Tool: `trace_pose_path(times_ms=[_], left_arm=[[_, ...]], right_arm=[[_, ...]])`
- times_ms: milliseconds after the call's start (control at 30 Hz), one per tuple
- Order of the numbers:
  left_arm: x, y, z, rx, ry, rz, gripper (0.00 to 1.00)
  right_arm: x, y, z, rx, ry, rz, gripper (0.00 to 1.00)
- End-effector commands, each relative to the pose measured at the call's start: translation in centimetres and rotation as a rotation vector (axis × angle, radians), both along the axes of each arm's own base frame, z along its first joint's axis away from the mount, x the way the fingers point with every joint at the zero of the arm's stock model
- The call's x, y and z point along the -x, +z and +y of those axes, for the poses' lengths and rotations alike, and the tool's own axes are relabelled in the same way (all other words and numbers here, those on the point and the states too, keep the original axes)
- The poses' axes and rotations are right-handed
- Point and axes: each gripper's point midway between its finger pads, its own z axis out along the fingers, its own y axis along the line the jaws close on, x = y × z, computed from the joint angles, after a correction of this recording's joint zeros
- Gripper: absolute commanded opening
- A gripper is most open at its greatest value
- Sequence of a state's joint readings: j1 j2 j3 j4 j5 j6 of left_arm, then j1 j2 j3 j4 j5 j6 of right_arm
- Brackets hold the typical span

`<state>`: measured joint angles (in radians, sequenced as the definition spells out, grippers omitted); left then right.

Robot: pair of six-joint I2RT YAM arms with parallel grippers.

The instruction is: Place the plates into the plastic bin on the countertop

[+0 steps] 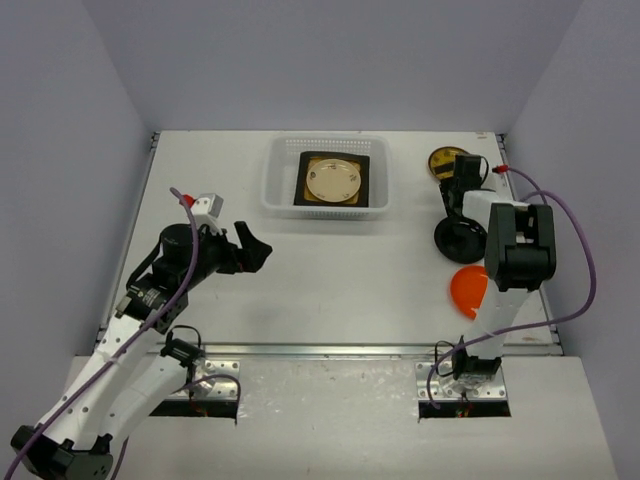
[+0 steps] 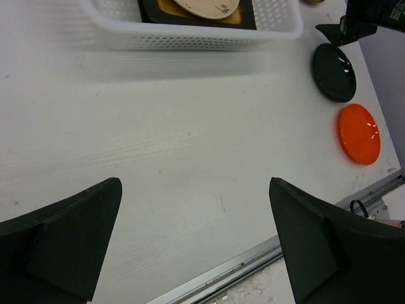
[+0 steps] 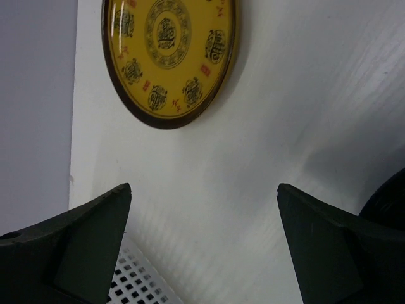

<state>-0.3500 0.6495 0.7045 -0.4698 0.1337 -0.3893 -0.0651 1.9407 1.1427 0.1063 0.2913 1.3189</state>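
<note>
On the countertop (image 1: 330, 270), the plastic bin (image 1: 275, 185) at the back already holds a square amber-centred plate (image 1: 362, 190) topped by a cream plate (image 1: 334, 181), while the black plate (image 2: 333, 71), orange plate (image 1: 466, 290) and patterned yellow plate (image 3: 168, 57) wait outside to its right, the left gripper (image 2: 195, 190) and right gripper (image 3: 204, 190) gaping wide, empty.

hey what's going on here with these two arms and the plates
Two robot arms are moving plates into the plastic bin. The bin already holds a square amber-centred plate with a cream round plate on top. A patterned yellow plate, a black plate and an orange plate lie on the countertop to its right. The right end effector is open and empty, hovering by the patterned yellow plate. The left end effector is open and empty over bare countertop in front of the bin.
</note>
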Motion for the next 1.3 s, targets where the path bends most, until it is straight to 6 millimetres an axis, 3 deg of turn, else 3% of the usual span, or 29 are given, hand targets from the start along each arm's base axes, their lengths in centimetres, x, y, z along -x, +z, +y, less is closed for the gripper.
trace_pose_path(times_ms=[0,233,400,633,900,1067,1267], left_arm=[[0.4,3.1,0.3,0.038,-0.005,-0.129,1.00],[1.0,4.5,0.8,0.059,0.016,-0.187,1.00],[1.1,4.8,1.0,0.062,0.025,-0.200,1.00],[1.2,4.8,1.0,0.065,0.024,-0.204,1.00],[1.3,5.0,1.0,0.069,0.022,-0.212,1.00],[1.4,5.1,1.0,0.071,0.022,-0.216,1.00],[1.4,5.0,1.0,0.069,0.022,-0.212,1.00]], right_arm=[[-3.3,-0.1,-2.2,-0.218,-0.145,-0.168,0.91],[-4.7,-2.6,-4.0,-0.267,-0.140,-0.137,0.90],[-4.0,-5.4,-5.1,-0.337,-0.192,-0.049,0.86],[-3.3,-8.7,-5.2,-0.400,-0.194,0.018,0.51],[-3.3,-10.1,-5.1,-0.425,-0.191,0.018,0.03],[-3.9,-7.5,-4.4,-0.451,-0.149,-0.092,0.00],[-4.3,1.5,-4.1,-0.461,-0.092,-0.407,0.00]])
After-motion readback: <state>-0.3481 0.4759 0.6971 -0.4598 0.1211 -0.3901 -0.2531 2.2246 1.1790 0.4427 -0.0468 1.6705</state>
